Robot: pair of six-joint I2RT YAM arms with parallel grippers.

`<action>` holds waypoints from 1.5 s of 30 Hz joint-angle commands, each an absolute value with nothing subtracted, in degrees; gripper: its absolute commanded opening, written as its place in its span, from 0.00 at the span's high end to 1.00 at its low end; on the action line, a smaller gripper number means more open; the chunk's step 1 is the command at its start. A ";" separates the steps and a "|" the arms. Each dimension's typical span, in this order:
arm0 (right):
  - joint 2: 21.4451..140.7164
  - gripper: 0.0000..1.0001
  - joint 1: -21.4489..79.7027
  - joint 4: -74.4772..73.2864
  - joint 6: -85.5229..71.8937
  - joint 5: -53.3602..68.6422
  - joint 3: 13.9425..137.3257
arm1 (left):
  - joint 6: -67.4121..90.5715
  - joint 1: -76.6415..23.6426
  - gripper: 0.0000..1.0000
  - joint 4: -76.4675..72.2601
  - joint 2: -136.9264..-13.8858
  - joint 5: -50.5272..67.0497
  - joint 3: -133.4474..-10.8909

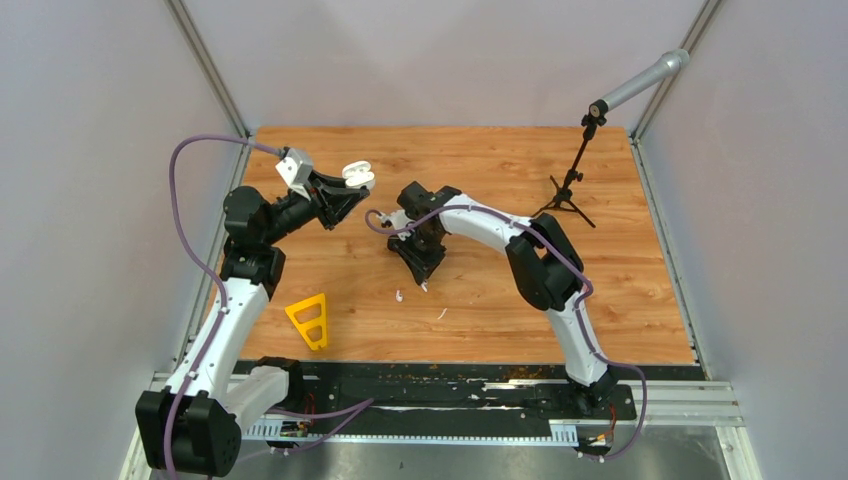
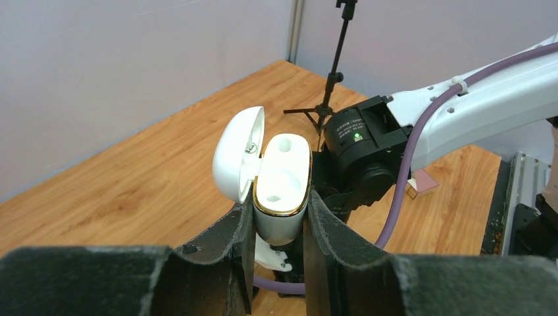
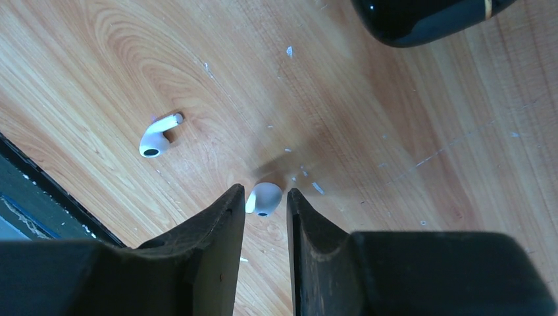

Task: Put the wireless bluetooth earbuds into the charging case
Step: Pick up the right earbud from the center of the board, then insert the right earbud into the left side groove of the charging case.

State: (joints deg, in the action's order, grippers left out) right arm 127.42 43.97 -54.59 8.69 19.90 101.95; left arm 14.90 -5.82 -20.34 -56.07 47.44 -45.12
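From above, my left gripper (image 1: 350, 188) is raised off the wooden table (image 1: 620, 300) with the white charging case (image 1: 357, 176) clamped in it, lid swung open; my right gripper (image 1: 425, 278) points down at the boards near the middle, and a loose white earbud (image 1: 400, 296) lies just beside its tips; a yellow triangular piece (image 1: 309, 321) sits near my left arm and a small tripod stand (image 1: 568, 195) stands at the far right

Through my left wrist camera, my fingers (image 2: 224, 250) press the case's lower half from either side, holding it upright with its socketed top face showing and the lid tipped back to the left; my right arm's wrist is just behind it

Through my right wrist camera, my jaws stand narrowly apart over the table with a second white earbud (image 3: 266, 199) lying between the tips, a thin gap on one side, so not yet pinched; the loose one lies apart, off to the left; the rounded end of a black object shows at the top edge
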 commanded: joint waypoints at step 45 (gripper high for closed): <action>85.92 1.00 34.60 -39.75 5.22 28.54 100.30 | 12.93 -11.24 1.00 -32.70 -68.67 48.32 -48.25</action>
